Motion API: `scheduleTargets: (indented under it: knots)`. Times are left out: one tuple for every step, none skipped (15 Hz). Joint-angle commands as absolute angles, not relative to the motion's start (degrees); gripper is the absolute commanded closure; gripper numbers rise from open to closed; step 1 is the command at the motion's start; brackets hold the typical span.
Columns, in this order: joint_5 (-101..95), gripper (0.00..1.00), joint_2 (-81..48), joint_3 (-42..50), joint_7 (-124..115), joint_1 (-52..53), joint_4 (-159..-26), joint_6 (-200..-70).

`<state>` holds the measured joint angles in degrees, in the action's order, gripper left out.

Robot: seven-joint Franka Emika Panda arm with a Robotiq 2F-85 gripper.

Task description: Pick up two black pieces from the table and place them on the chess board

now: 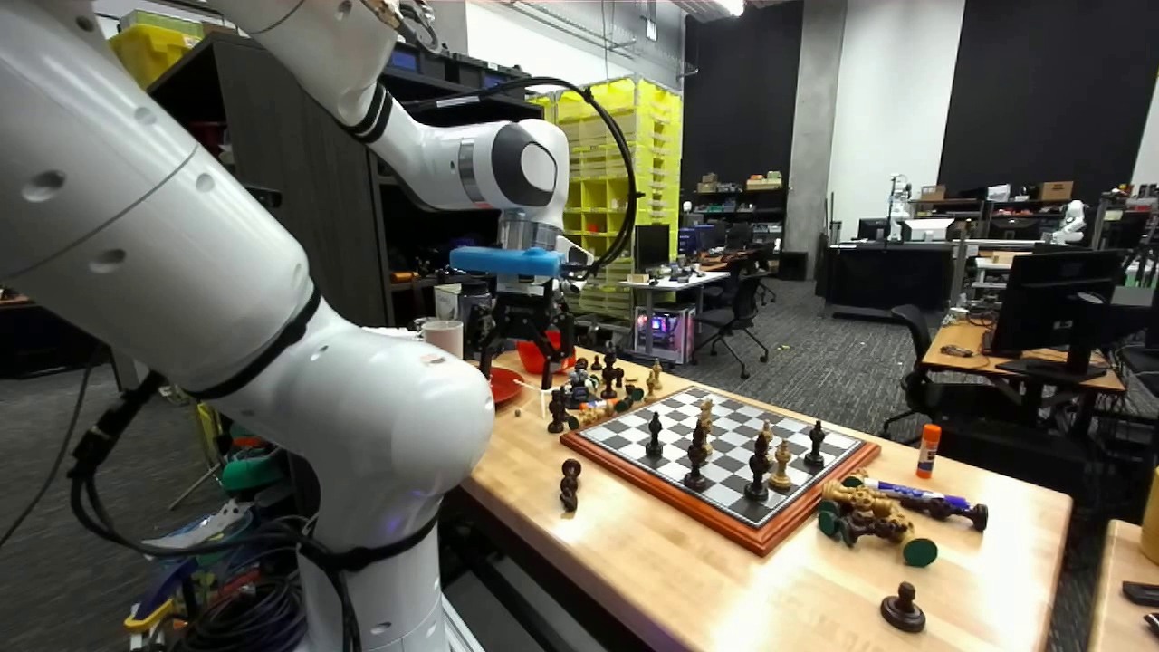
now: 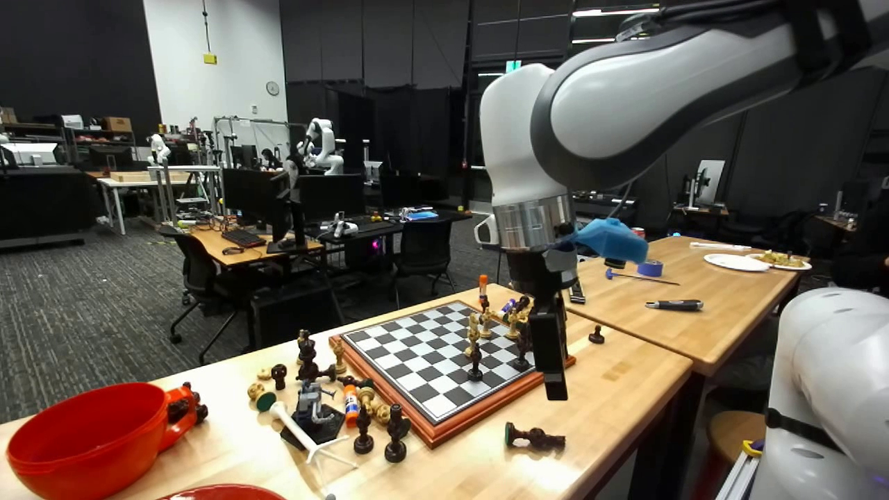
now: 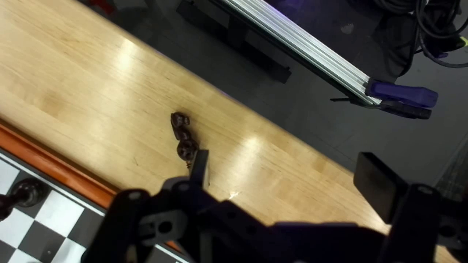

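Observation:
The chess board shows its brown rim in both exterior views (image 1: 670, 493) (image 2: 486, 408) and in the wrist view (image 3: 55, 166). Several dark and pale chessmen stand on it. A dark piece lies on its side on the table (image 1: 634, 570) near the front edge, in both exterior views (image 1: 569, 484) (image 2: 535, 438) and the wrist view (image 3: 184, 135). A black pawn (image 1: 904, 608) stands upright at the table's near end. My gripper (image 3: 287, 166) is open and empty above the table. In the wrist view its left finger overlaps the lying piece's end; they look apart in height.
A red bowl (image 2: 90, 437), a white tripod (image 2: 298, 427) and several loose chessmen (image 2: 396, 437) crowd one end of the table. At the opposite end are an upright glue stick (image 1: 928, 451), fallen pieces (image 1: 869, 521) and a marker. Another table (image 2: 674, 278) adjoins there.

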<state>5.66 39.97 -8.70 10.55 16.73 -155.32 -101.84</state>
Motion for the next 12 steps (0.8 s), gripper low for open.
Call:
scheduleTargets:
  knots:
    - [5.93,0.00,39.75,-8.89,10.22,17.02,-154.85,-101.21]
    - [6.36,0.00,39.59,-9.15,9.84,17.27,-154.55,-101.03]
    - [6.30,0.00,39.42,-9.49,9.32,17.26,-154.36,-100.89]
    - [6.18,0.00,39.00,-9.80,9.02,17.30,-154.01,-100.43]
    - [6.33,0.00,38.59,-9.90,8.97,17.39,-153.61,-99.63]
    - [6.29,0.00,38.15,-10.26,8.69,17.43,-153.30,-99.22]
    - [6.30,0.00,37.02,-10.70,8.21,17.46,-152.54,-98.01]
    - [6.45,0.00,36.07,-10.97,8.00,17.62,-152.03,-97.36]
    - [6.76,0.00,34.67,-11.32,7.92,17.89,-151.10,-96.22]
    - [6.95,0.00,33.41,-11.69,7.69,17.99,-150.39,-95.71]
    - [7.15,0.00,31.63,-12.29,6.83,17.96,-149.16,-94.69]
    - [7.26,0.00,29.92,-12.69,6.37,17.99,-148.07,-93.68]
